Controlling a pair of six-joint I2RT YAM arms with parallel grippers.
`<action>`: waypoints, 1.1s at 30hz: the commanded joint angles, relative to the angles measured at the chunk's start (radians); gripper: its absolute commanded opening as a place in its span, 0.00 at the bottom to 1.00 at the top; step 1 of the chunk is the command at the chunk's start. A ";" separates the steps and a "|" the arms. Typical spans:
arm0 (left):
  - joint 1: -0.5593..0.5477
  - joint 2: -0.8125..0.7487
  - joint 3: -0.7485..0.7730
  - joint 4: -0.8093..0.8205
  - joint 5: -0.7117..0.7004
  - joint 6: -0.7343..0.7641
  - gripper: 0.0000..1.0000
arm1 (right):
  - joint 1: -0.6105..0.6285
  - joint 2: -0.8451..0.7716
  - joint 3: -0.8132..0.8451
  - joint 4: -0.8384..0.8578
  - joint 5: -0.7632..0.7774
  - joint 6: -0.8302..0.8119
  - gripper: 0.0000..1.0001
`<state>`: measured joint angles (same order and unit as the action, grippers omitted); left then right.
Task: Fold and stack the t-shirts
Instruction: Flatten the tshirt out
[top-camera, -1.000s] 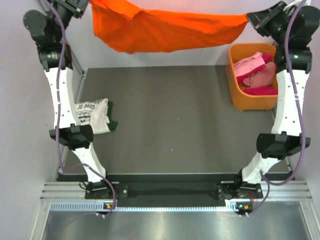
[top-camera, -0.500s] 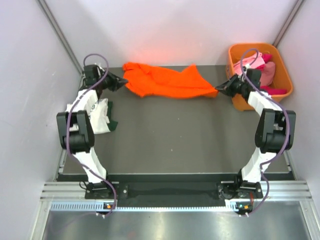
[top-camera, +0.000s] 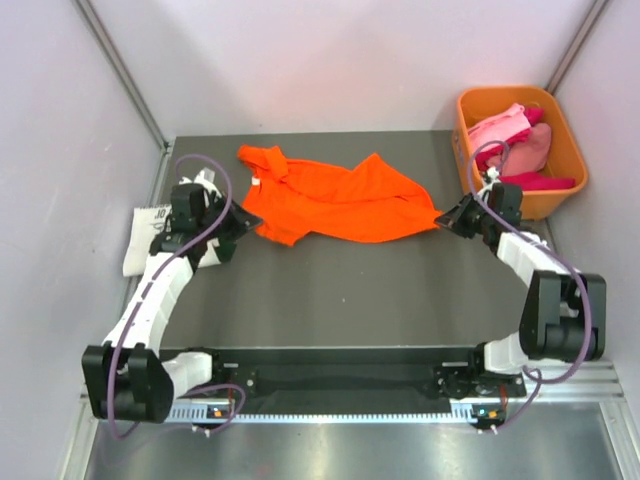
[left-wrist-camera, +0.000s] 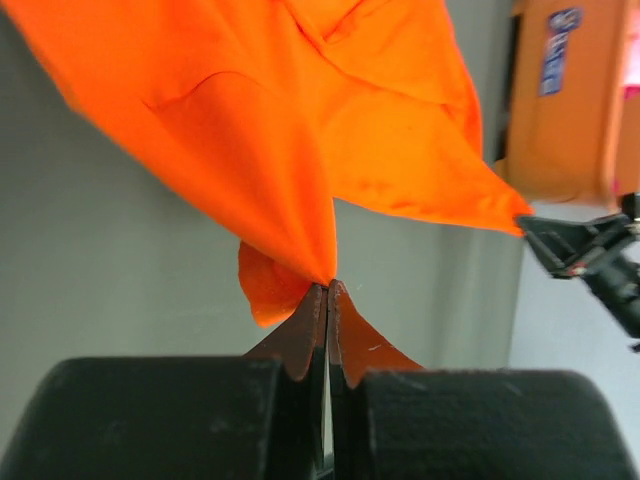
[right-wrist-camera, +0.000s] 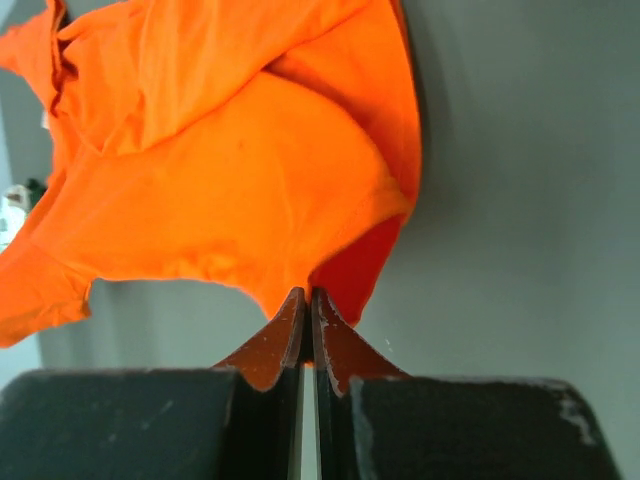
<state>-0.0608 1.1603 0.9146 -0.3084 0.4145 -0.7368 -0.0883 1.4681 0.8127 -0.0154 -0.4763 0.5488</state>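
Pale grey walls (top-camera: 330, 60) close in a dark grey counter (top-camera: 350, 290), and across its far half lies the bright orange t-shirt (top-camera: 340, 200), spread loosely and rumpled, with creases running along its length (the collar end seems to point to the far left). The left tool (top-camera: 238, 222) sits at the shirt's near left corner. Its wrist view shows the two fingers pressed together with a pinch of orange cloth caught at the tips, the fabric rising from there in a taut ridge. The right tool (top-camera: 447, 217) is at the shirt's right-hand point, and its wrist view shows much the same: fingers flat against each other, clamped on a corner of cloth near a stitched hem. Between the two tools the shirt's near edge is held up off the counter. A white t-shirt with black lettering (top-camera: 148, 228) lies folded at the counter's left edge, partly hidden by the left arm (top-camera: 150, 290). At the far right corner stands an orange bin (top-camera: 548, 203) holding pink and red t-shirts (top-camera: 510, 135) in a heap, just beyond the right tool.
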 joint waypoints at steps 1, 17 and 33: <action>0.000 -0.092 -0.049 -0.089 -0.027 0.065 0.00 | 0.019 -0.112 -0.038 -0.026 0.103 -0.095 0.00; -0.001 -0.238 -0.174 -0.210 0.003 0.122 0.00 | 0.144 -0.397 -0.208 -0.058 0.420 -0.130 0.00; 0.001 -0.188 0.930 -0.474 -0.137 0.194 0.00 | 0.151 -0.756 0.324 -0.388 0.470 -0.184 0.00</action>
<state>-0.0608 1.0748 1.6871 -0.7700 0.3534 -0.5613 0.0570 0.8299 1.0328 -0.3737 -0.0490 0.3843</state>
